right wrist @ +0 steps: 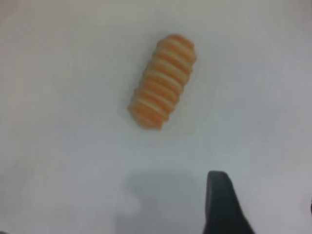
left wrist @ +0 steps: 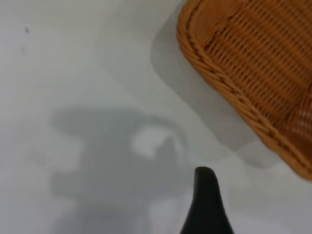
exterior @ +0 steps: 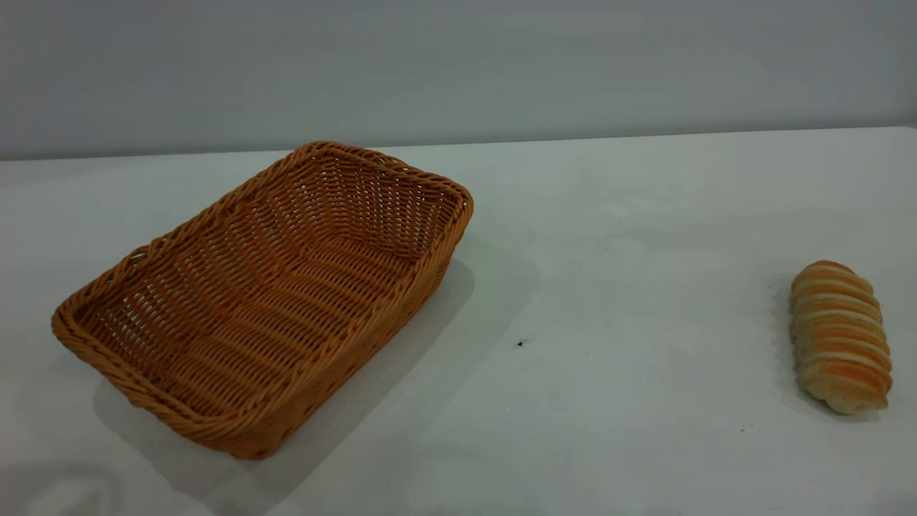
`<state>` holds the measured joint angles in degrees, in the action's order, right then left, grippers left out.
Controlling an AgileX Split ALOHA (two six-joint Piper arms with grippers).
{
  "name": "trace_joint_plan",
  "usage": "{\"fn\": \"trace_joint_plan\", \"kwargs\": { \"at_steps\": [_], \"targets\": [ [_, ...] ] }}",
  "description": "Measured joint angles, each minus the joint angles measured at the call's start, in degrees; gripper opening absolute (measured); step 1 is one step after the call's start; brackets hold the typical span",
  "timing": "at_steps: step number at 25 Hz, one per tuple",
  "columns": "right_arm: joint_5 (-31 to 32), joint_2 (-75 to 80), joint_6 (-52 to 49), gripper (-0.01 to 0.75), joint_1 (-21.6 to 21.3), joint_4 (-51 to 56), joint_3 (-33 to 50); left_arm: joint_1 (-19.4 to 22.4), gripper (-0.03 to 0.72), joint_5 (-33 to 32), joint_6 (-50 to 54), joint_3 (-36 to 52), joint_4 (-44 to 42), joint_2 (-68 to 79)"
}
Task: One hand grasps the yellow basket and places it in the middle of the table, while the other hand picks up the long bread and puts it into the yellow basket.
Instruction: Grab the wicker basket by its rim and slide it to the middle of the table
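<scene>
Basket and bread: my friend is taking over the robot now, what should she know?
Left gripper: above bare table beside the yellow basket, holding nothing; only one finger shows.
Right gripper: above the table near the long bread, holding nothing; only one finger shows.
The basket sits empty at the table's left side, the bread far to its right.
Done: nothing yet.
Left: move the basket to the middle, then put the bread in.

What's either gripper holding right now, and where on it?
Nothing is held. The yellow basket sits on the table, and the long bread lies untouched. One fingertip of the left gripper and one of the right show above bare table.
</scene>
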<state>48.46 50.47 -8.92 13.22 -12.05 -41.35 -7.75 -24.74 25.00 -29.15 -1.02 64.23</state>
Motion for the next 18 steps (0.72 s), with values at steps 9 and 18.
{"fn": "trace_joint_plan", "kwargs": {
  "at_steps": [9, 18],
  "targets": [
    [-2.3, 3.6, -0.3, 0.467, 0.0, 3.5, 0.0, 0.0, 0.594, -1.6, 9.5, -9.8, 2.0, 16.6],
    [-2.5, 3.6, -0.4, 0.467, 0.0, 5.1, 0.0, 0.0, 0.594, -9.1, 10.4, -18.6, 7.1, 29.1]
  ]
}}
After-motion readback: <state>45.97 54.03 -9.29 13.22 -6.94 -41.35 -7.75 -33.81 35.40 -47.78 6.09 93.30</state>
